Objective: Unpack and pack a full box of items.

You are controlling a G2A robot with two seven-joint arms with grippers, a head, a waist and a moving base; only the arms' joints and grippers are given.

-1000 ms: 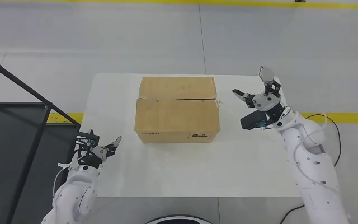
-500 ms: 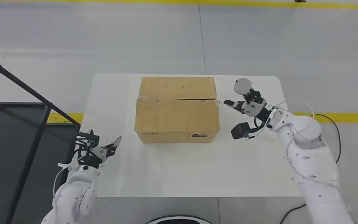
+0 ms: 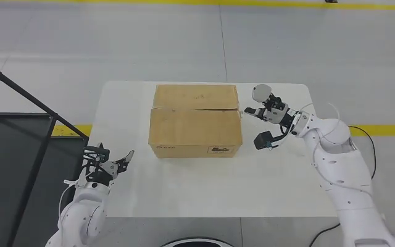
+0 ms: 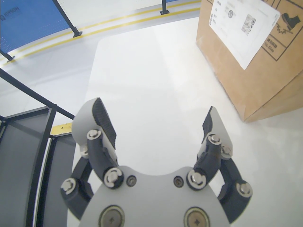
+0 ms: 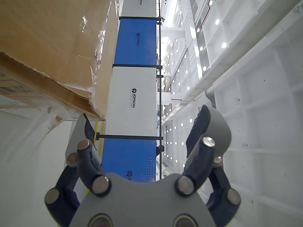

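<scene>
We see closed cardboard box (image 3: 194,123) mid-counter, flaps shut, wrinkled clear tape (image 5: 98,45) at seam end. Our right gripper (image 3: 256,103) sits just beside box's upper right edge, fingers wide apart, holding nothing. Our left gripper (image 4: 155,109) hangs over near-left corner of counter (image 3: 271,179), well apart from box, fingers spread, empty.

Risk, as we judge it: finger snags tape, tears flap corner, or shoves box sideways on smooth white counter.

Grey floor (image 3: 123,43), blue and white panels (image 5: 135,38) behind.
</scene>
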